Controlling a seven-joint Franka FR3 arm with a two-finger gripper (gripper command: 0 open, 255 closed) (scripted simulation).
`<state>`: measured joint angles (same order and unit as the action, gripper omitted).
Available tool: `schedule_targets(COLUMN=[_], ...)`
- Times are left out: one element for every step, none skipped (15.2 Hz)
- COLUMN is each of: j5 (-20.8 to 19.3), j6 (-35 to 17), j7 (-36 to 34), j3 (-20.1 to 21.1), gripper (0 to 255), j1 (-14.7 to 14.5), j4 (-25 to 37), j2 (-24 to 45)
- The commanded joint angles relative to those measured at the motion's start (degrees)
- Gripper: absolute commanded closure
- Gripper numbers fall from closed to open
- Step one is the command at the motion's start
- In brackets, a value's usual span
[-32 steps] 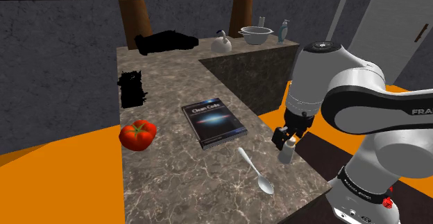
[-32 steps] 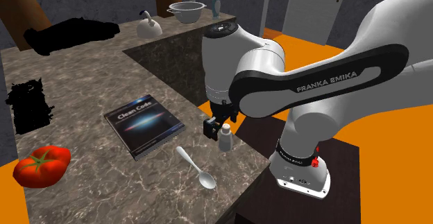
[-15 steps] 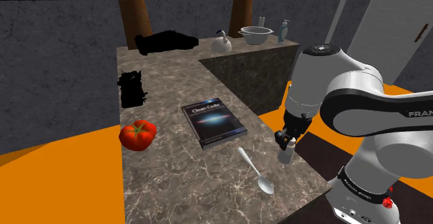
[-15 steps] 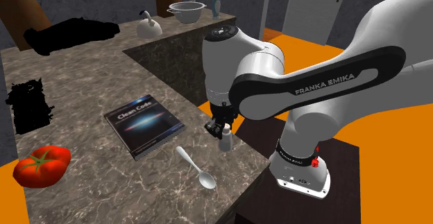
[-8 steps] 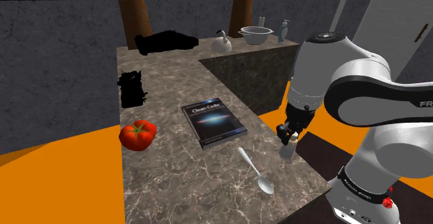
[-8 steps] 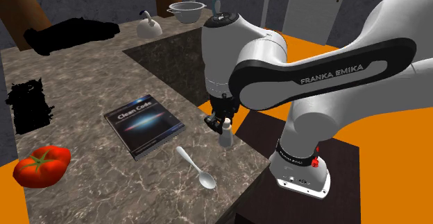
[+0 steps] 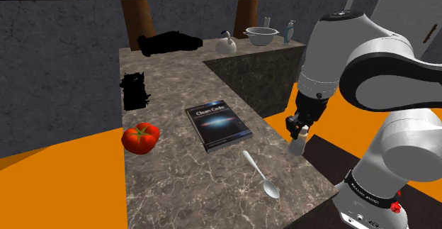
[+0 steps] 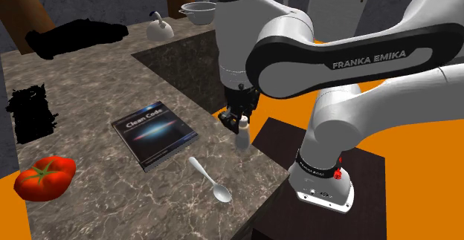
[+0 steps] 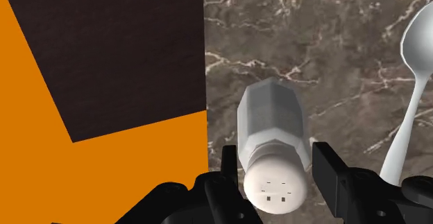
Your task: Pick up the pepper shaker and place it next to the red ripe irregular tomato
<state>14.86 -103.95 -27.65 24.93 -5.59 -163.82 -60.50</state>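
Wrist view shows the gripper point(image 9: 274, 159) clamped on the shaker point(image 9: 270, 118) by its top, just above the edge of the counter point(image 9: 312, 49) by the stand point(image 9: 125, 56), so a loose pinch could let it slip and fall before reaching the tomato point(image 7: 140, 137).

The pale grey faceted pepper shaker point(image 9: 270, 129) has a white, dark-holed cap. The red lobed tomato point(image 7: 140, 137) bears a green stalk. Beneath lies brown white-veined marble countertop point(image 7: 177, 185), beside orange floor point(image 7: 64, 185).

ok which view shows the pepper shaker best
The wrist view: the pepper shaker is close up, clasped by the tool, cap holes visible. The shoulder and second exterior views show it small under the tool.
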Motion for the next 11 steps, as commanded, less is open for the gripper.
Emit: schedule_targets(j5=[-0.6,-0.9,-1.2,-1.4,-1.7,-1.9,-2.2,-2.4,-2.7,-2.9,-3.1], j6=[1.6,2.4,3.2,4.0,4.7,5.4,6.2,6.9,7.6,8.3,9.0], j7=[0.2,0.2,0.3,0.3,0.4,0.5,0.5,0.6,0.6,0.7,0.8], j3=[-0.6,-0.9,-1.2,-1.4,-1.7,-2.0,-2.2,-2.5,-2.7,-3.0,-3.2], gripper=[255,255,255,255,255,255,255,255,255,255,255], j1=[0.3,0.5,0.6,0.7,0.9,1.0,1.2,1.3,1.4,1.6,1.7], j4=[1.4,2.1,2.9,3.6,4.3,5.1,5.8,6.6,7.3,8.1,8.9], j2=[-0.2,-0.3,-0.4,-0.4,-0.5,-0.5,-0.5,-0.4,-0.4,-0.3,-0.3])
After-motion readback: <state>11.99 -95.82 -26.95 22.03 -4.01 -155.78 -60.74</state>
